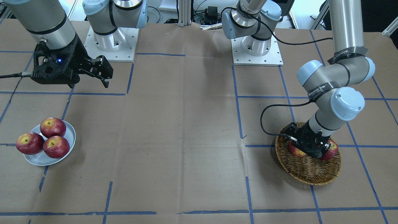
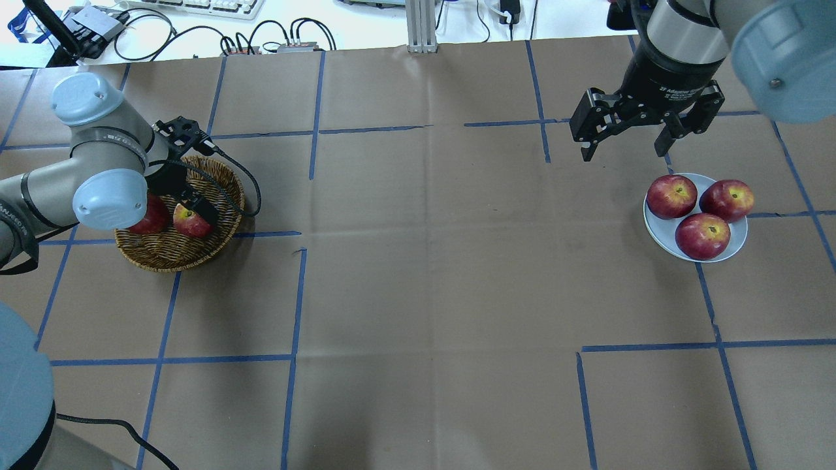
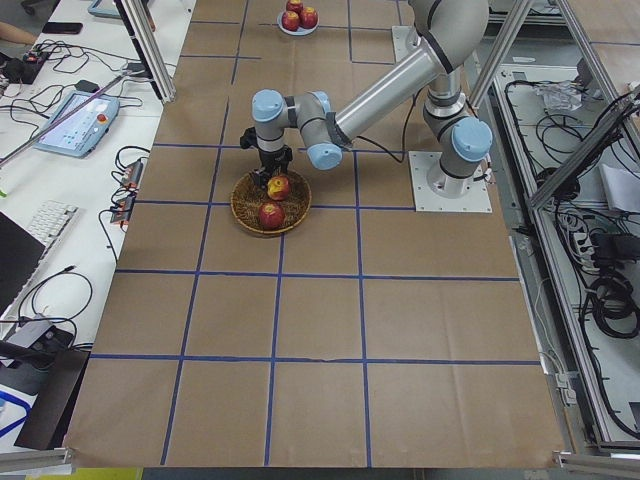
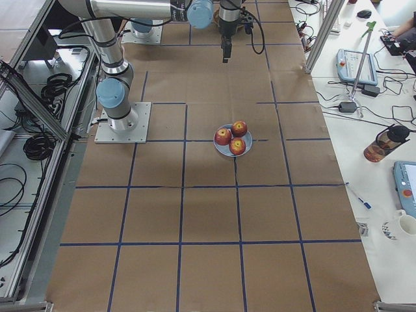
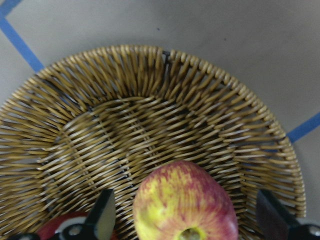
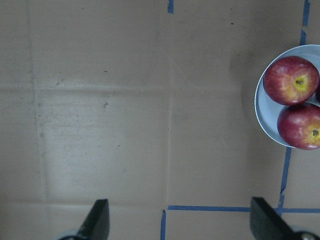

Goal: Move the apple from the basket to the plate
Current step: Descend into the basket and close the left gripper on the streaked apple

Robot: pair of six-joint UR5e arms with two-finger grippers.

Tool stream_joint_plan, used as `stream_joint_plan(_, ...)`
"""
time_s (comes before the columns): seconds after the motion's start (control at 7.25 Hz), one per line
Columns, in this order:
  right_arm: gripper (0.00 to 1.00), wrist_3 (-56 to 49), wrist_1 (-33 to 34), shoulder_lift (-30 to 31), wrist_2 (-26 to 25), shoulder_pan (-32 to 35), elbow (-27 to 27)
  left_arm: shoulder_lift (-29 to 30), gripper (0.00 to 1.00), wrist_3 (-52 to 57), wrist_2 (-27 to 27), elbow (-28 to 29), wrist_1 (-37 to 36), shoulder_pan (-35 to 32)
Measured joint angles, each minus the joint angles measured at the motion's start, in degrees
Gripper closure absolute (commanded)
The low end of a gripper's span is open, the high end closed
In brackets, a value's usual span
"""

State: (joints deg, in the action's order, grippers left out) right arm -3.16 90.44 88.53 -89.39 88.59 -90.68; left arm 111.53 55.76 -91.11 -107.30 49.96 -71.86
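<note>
At the left, the basket holds the pale, yellow-streaked apple stem up, just beside a dark red apple. The left hand is spread wide, a finger on either side of the pale apple, neither one touching it. The apple looks firm, round, waxy and likely to bruise. I'd grip it across its widest part with moderate force. Past the bare surface, the right hand hovers empty and spread near the plate, which carries three red apples.
</note>
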Motion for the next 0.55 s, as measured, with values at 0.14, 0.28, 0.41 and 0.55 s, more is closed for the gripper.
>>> stream_joint_plan(0.14, 0.00, 0.00, 0.00, 0.03, 0.00, 0.00, -0.01, 0.24, 0.02, 0.50, -0.02, -0.34, -0.17, 0.30)
stream_joint_plan(0.28, 0.00, 0.00, 0.00, 0.03, 0.00, 0.00, -0.02, 0.68, 0.08, 0.97, 0.01, -0.48, -0.39, 0.67)
stream_joint_plan(0.41, 0.00, 0.00, 0.00, 0.02, 0.00, 0.00, -0.02, 1.46, 0.19, 1.15, 0.10, -0.44, -0.62, 0.91)
stream_joint_plan(0.55, 0.00, 0.00, 0.00, 0.03, 0.00, 0.00, -0.02, 2.20, 0.37, 1.14, 0.18, -0.36, -0.75, 1.06)
